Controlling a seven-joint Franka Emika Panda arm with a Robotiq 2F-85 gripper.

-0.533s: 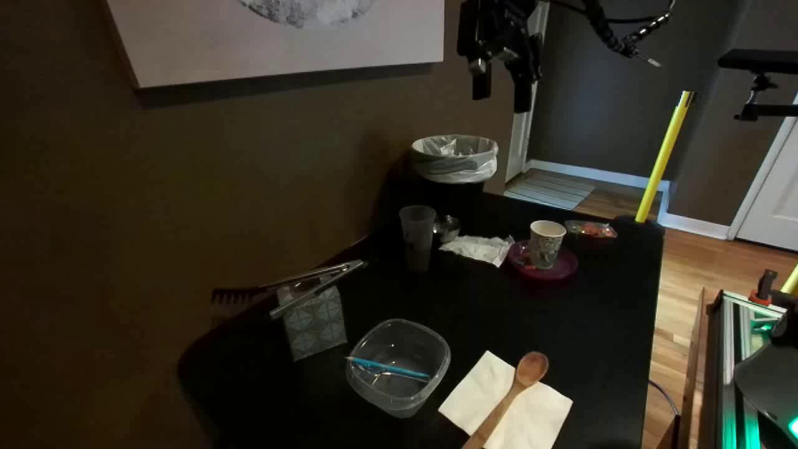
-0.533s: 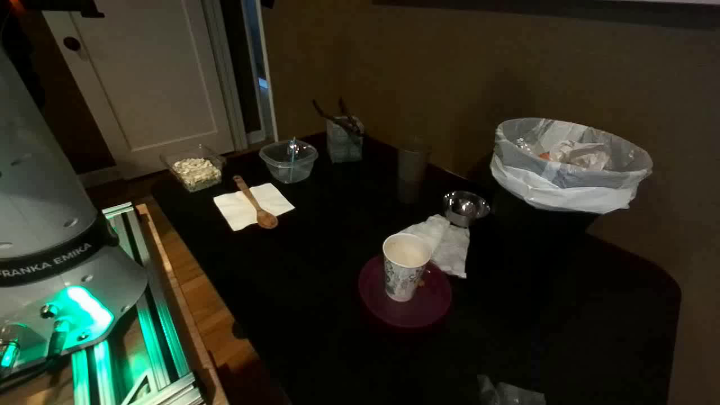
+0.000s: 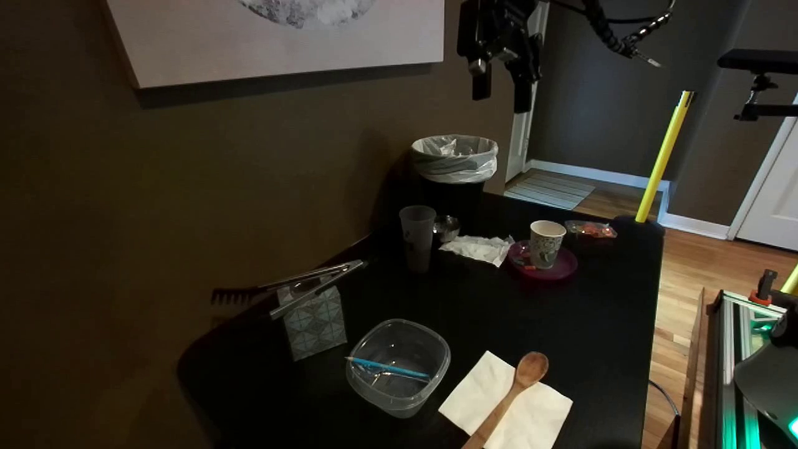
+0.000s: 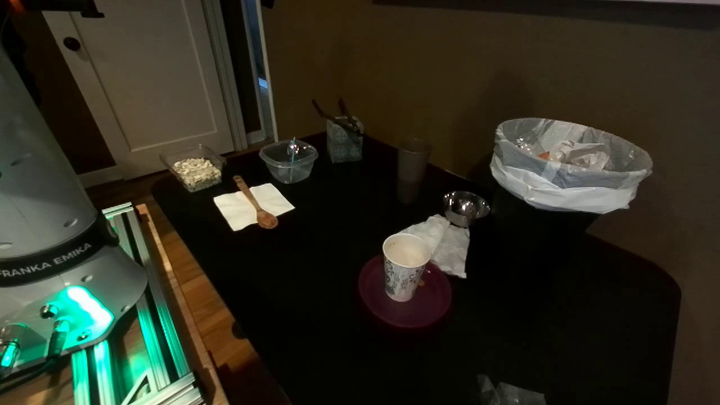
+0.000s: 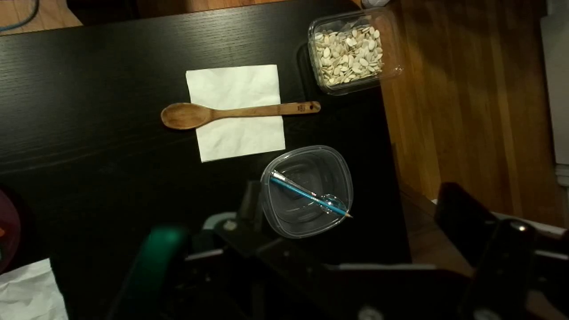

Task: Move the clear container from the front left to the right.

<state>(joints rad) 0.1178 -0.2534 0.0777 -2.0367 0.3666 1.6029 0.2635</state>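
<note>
1 clear container (image 3: 408, 346) on desk (image 3: 492, 315), well below end effector (image 3: 502, 102) w/ jaws apart; wrist view: nearer L-side finger (image 5: 251, 202).

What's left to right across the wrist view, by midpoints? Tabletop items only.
Wrinkled white paper → flat white napkin → clear container → seed tub. Left out: wooden spoon, lying across the napkin, and purple plate, cut off at the left edge like the paper.
</note>
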